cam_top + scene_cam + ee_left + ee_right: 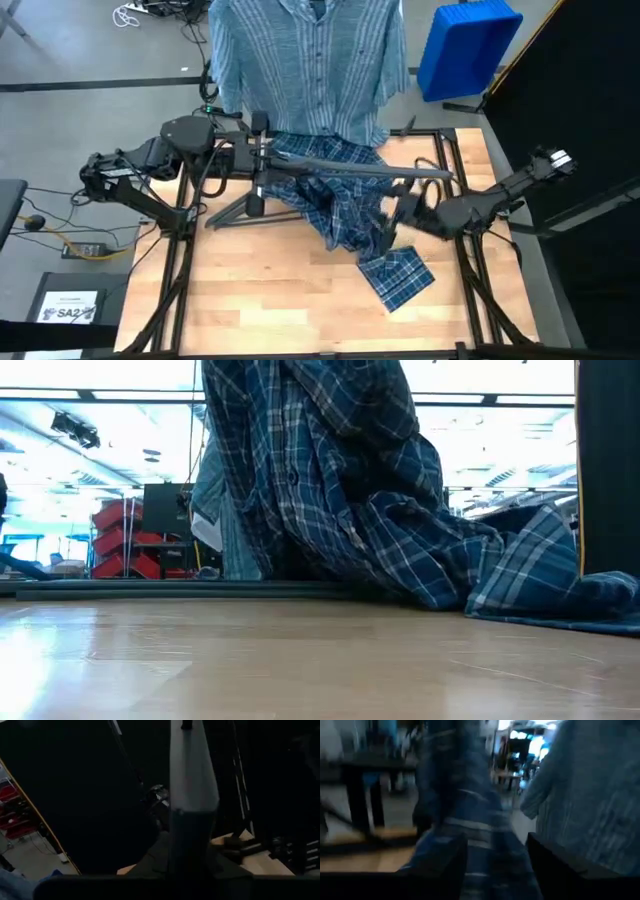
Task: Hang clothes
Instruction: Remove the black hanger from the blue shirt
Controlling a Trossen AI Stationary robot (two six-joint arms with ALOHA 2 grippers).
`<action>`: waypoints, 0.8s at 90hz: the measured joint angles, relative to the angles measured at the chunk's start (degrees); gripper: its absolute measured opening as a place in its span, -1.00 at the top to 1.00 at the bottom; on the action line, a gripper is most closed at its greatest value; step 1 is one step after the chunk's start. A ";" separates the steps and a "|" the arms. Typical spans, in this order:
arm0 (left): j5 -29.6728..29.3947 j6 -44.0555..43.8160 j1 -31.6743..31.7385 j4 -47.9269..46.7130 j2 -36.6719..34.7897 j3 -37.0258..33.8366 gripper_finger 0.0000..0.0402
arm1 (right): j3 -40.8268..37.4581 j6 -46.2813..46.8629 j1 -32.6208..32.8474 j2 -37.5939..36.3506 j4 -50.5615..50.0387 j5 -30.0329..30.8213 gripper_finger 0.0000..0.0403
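R gripper [392, 222] fingers open at plaid shirt [345, 205], mid-counter, hem trailing near side. L gripper [262, 160] fingers grip hanger [350, 170] over it. Striped shirt [305, 65] hangs far side. Wood counter [270, 290]; blue bin [465, 45] on floor, far right.

A light wooden table [270, 300] carries the darker blue plaid shirt [400, 275], its lower part trailing on the boards
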 joint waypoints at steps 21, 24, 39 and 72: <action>0.00 -0.02 0.00 0.07 0.27 0.00 0.93 | -9.93 4.94 -10.81 0.45 25.00 -26.01 -0.10; 0.00 -0.02 0.00 0.11 0.41 0.00 0.93 | -9.31 5.54 -11.61 1.55 24.61 -27.39 -0.15; 0.02 -0.88 -0.02 0.28 2.03 0.00 0.93 | -4.08 6.10 -13.54 8.62 24.71 -29.92 -0.40; 3.66 -1.53 -0.02 0.81 4.72 0.00 0.93 | 9.68 7.38 -18.95 22.38 17.48 -29.72 -0.46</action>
